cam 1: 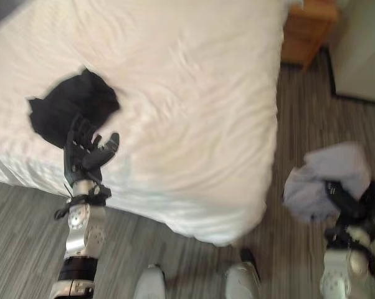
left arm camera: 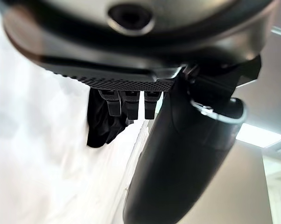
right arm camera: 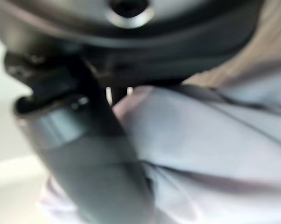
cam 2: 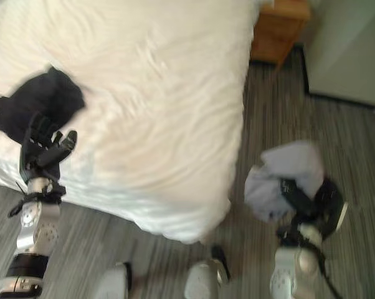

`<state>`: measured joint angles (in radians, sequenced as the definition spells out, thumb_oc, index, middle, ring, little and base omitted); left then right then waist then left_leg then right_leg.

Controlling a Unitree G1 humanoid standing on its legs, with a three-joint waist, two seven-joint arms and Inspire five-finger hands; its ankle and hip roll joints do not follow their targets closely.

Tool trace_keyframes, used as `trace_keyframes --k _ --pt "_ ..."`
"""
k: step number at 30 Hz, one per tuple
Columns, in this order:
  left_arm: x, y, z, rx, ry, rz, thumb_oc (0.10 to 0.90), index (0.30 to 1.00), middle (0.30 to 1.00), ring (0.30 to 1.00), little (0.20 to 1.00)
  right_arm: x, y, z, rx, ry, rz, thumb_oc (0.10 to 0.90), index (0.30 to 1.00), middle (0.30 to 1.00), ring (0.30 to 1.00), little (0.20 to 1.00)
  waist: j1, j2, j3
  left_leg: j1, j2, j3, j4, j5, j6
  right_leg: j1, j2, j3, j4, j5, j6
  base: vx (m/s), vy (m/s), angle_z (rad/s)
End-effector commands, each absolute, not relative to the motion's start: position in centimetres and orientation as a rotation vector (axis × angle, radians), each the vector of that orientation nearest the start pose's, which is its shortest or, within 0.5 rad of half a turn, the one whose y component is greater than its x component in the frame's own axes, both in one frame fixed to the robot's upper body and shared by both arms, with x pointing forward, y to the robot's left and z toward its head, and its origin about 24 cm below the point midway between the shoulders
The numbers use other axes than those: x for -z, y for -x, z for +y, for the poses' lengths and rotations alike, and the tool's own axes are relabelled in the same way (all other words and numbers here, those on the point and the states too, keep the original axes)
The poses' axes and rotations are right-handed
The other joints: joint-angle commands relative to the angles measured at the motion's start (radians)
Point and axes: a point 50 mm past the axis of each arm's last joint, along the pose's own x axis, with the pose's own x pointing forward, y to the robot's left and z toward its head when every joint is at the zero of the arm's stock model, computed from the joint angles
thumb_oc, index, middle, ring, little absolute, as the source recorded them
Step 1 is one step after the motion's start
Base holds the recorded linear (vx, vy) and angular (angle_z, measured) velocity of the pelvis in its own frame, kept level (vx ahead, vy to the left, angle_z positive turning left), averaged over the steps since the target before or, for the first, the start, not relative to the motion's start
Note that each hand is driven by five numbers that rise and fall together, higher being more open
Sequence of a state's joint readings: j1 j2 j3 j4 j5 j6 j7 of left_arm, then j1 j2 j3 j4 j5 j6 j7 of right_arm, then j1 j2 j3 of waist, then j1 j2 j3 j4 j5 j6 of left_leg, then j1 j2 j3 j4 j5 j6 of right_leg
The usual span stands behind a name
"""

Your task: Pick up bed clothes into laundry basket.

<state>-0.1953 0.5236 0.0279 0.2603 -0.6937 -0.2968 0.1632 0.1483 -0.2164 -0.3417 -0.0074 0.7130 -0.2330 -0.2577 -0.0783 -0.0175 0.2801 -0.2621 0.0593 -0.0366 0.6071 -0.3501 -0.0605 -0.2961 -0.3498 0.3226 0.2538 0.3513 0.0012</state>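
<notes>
black garment [cam 1: 72, 106] just beyond left hand [cam 1: 83, 152] fingers [cam 1: 75, 128]

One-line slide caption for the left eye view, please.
Left hand open beside crumpled black garment on white bed; right hand shut on bundled pale lavender-grey garment over striped floor.

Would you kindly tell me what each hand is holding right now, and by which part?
The right hand clutches the bunched pale lilac garment by its lower folds; the left hand holds nothing.
</notes>
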Motion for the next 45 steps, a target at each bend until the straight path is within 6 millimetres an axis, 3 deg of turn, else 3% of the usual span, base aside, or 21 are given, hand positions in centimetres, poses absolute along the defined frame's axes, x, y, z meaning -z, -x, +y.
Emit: trace_keyframes --k 1,3,4,5,6,7,10,11,12,13,15,21,26,30,32,33,35,38,39,42,45 --pt "-17.1 -26.4 28.6 -0.205 0.059 -0.583 0.8 0.9 0.9 0.9 0.9 -11.8 -20.8 -30.6 0.559 -0.441 -0.563 0.4 0.3 0.3 0.3 0.3 -0.031 0.016 -0.054 0.134 0.179 -0.12 -0.402 0.258 -0.072 0.121 0.063 -0.08 0.186 -0.156 0.163 -0.01 0.898 -0.81" --pt "-17.2 -25.8 29.1 -0.216 0.053 -0.59 0.8 0.9 0.9 0.9 0.9 -12.0 -20.7 -31.1 0.546 -0.392 -0.559 0.4 0.3 0.3 0.3 0.3 -0.002 0.026 -0.04 0.175 0.144 -0.062 -0.44 0.247 -0.013 0.076 0.112 -0.231 0.395 -0.286 0.142 -0.01 0.752 -0.79" --pt "-17.2 -25.7 29.1 -0.216 0.054 -0.59 0.8 0.9 0.9 0.9 0.9 -12.1 -20.7 -31.1 0.545 -0.391 -0.56 0.4 0.3 0.3 0.3 0.3 -0.002 0.025 -0.04 0.176 0.143 -0.061 -0.444 0.252 -0.014 0.072 0.111 -0.23 0.4 -0.286 0.14 -0.05 0.789 -0.5" --pt "-16.7 -25.2 29.4 -0.245 0.056 -0.585 0.8 0.9 0.9 0.9 0.9 -11.9 -20.4 -31.5 0.551 -0.356 -0.541 0.4 0.3 0.3 0.3 0.3 -0.004 0.041 -0.033 0.214 0.09 -0.034 -0.486 0.258 0.034 0.015 0.228 -0.291 0.597 -0.381 0.133 0.0 0.706 -0.52" --pt "-16.4 -25.0 29.4 -0.266 0.072 -0.591 0.8 0.9 0.9 0.9 0.9 -11.6 -20.0 -32.1 0.589 -0.348 -0.54 0.4 0.3 0.3 0.3 0.3 -0.007 0.037 -0.036 0.236 0.063 -0.022 -0.502 0.259 0.05 -0.028 0.306 -0.313 0.651 -0.411 0.133 0.0 0.707 -0.95" --pt "-16.4 -25.0 29.3 -0.267 0.073 -0.592 0.8 0.9 0.9 0.9 0.9 -11.7 -20.0 -32.2 0.588 -0.346 -0.541 0.4 0.3 0.3 0.3 0.3 -0.003 0.038 -0.037 0.235 0.065 -0.018 -0.505 0.262 0.049 -0.034 0.308 -0.311 0.654 -0.408 0.131 0.03 0.365 -1.39" --pt "-15.2 -25.1 29.0 -0.31 0.141 -0.573 0.8 0.9 0.9 0.9 0.9 -11.3 -19.5 -32.5 0.634 -0.326 -0.533 0.4 0.3 0.3 0.3 0.3 -0.006 0.023 -0.048 0.275 -0.007 0.033 -0.535 0.26 0.073 -0.022 0.313 -0.385 0.584 -0.397 0.118 0.03 0.397 -0.26" --pt "-14.6 -25.1 28.8 -0.32 0.164 -0.56 0.8 0.9 0.9 0.9 0.9 -11.3 -18.8 -33.2 0.685 -0.303 -0.531 0.4 0.3 0.3 0.3 0.3 -0.005 0.022 -0.066 0.3 -0.037 0.068 -0.571 0.26 0.067 0.015 0.27 -0.45 0.468 -0.389 0.116 0.03 0.256 -0.34" --pt "-14.6 -25.1 28.8 -0.32 0.164 -0.56 0.8 0.9 0.9 0.9 0.9 -11.3 -18.8 -33.2 0.685 -0.302 -0.531 0.4 0.3 0.3 0.3 0.3 -0.007 0.024 -0.065 0.302 -0.036 0.066 -0.573 0.261 0.067 0.019 0.271 -0.452 0.465 -0.388 0.116 0.03 0.271 -0.61" --pt "-14.4 -25.1 28.7 -0.324 0.174 -0.554 0.8 0.9 0.9 0.9 0.9 -11.2 -18.5 -33.3 0.701 -0.304 -0.536 0.4 0.3 0.3 0.3 0.3 -0.012 0.022 -0.082 0.314 -0.06 0.096 -0.591 0.253 0.062 0.044 0.22 -0.508 0.343 -0.399 0.112 0.0 0.127 -0.24" --pt "-14.4 -25.0 28.6 -0.326 0.175 -0.561 0.8 0.9 0.9 0.9 0.9 -11.2 -18.7 -32.7 0.682 -0.311 -0.54 0.4 0.3 0.3 0.3 0.3 -0.017 0.016 -0.09 0.317 -0.071 0.114 -0.61 0.254 0.053 0.11 0.201 -0.554 0.148 -0.417 0.112 -0.05 0.079 -0.29" --pt "-15.5 -25.0 29.0 -0.345 0.101 -0.594 0.8 0.9 0.9 0.9 0.9 -12.0 -20.4 -30.9 0.566 -0.343 -0.555 0.4 0.3 0.3 0.3 0.3 0.017 -0.001 -0.096 0.303 -0.065 0.197 -0.597 0.242 0.054 0.225 0.219 -0.527 -0.062 -0.425 0.125 -0.1 0.0 -0.53" --pt "-16.8 -25.9 28.8 -0.314 0.008 -0.603 0.8 0.9 0.9 0.9 0.9 -12.3 -21.3 -30.6 0.52 -0.309 -0.533 0.4 0.3 0.3 0.3 0.3 0.033 -0.006 -0.139 0.317 -0.054 0.22 -0.597 0.252 0.048 0.339 0.259 -0.499 -0.194 -0.45 0.1 -0.01 -0.052 -0.39" --pt "-18.0 -26.0 29.7 -0.332 -0.276 -0.574 0.8 0.9 0.9 0.9 0.9 -12.1 -21.8 -30.6 0.501 -0.288 -0.506 0.4 0.3 0.3 0.3 0.3 0.041 -0.003 -0.145 0.341 -0.052 0.191 -0.619 0.272 0.04 0.367 0.275 -0.474 -0.229 -0.447 0.095 -0.02 -0.053 -0.06" --pt "-19.3 -25.9 30.6 -0.319 -0.417 -0.569 0.8 0.9 0.9 0.9 0.9 -12.1 -21.8 -30.9 0.49 -0.276 -0.493 0.4 0.3 0.3 0.3 0.3 0.039 0.003 -0.152 0.346 -0.052 0.18 -0.629 0.275 0.039 0.374 0.28 -0.464 -0.244 -0.443 0.094 0.01 -0.061 -0.14" --pt "-22.0 -26.3 31.7 -0.327 -0.581 -0.585 0.8 0.9 0.9 0.9 0.9 -12.1 -21.9 -31.2 0.477 -0.262 -0.479 0.4 0.3 0.3 0.3 0.3 0.028 0.018 -0.151 0.348 -0.051 0.182 -0.63 0.281 0.037 0.374 0.28 -0.467 -0.261 -0.434 0.097 -0.01 -0.063 -0.13" --pt "-23.7 -27.0 32.7 -0.336 -0.698 -0.557 0.8 0.9 0.9 0.9 0.9 -12.2 -22.0 -31.4 0.463 -0.249 -0.47 0.4 0.3 0.3 0.3 0.3 0.017 0.034 -0.147 0.345 -0.05 0.192 -0.645 0.291 0.035 0.369 0.28 -0.467 -0.272 -0.424 0.101 -0.02 -0.017 -0.18" --pt "-25.8 -27.9 32.9 -0.344 -0.862 -0.54 0.8 0.9 0.9 0.9 0.9 -11.7 -21.7 -31.5 0.465 -0.253 -0.453 0.4 0.3 0.3 0.3 0.3 0.008 0.047 -0.142 0.337 -0.051 0.193 -0.654 0.303 0.032 0.362 0.277 -0.478 -0.269 -0.419 0.104 -0.01 0.013 -0.04" --pt "-27.9 -28.5 33.2 -0.372 -0.981 -0.539 0.8 0.9 0.9 0.9 0.9 -11.5 -21.6 -31.4 0.458 -0.254 -0.443 0.4 0.3 0.3 0.3 0.3 -0.01 0.063 -0.136 0.329 -0.055 0.194 -0.662 0.311 0.028 0.356 0.274 -0.487 -0.273 -0.414 0.107 0.0 0.011 0.09" --pt "-29.4 -29.6 33.4 -0.388 -1.091 -0.513 0.8 0.9 0.9 0.9 0.9 -11.5 -21.6 -31.0 0.44 -0.255 -0.442 0.4 0.3 0.3 0.3 0.3 -0.025 0.073 -0.131 0.319 -0.057 0.193 -0.661 0.313 0.025 0.349 0.273 -0.49 -0.278 -0.407 0.11 0.01 0.004 0.2" --pt "-31.6 -30.8 34.7 -0.463 -1.345 -0.392 0.8 0.9 0.9 0.9 0.9 -11.3 -22.2 -30.0 0.379 -0.277 -0.436 0.4 0.3 0.3 0.3 0.3 -0.042 0.085 -0.121 0.314 -0.052 0.205 -0.655 0.309 0.025 0.338 0.269 -0.484 -0.276 -0.397 0.121 0.02 -0.009 -0.01"
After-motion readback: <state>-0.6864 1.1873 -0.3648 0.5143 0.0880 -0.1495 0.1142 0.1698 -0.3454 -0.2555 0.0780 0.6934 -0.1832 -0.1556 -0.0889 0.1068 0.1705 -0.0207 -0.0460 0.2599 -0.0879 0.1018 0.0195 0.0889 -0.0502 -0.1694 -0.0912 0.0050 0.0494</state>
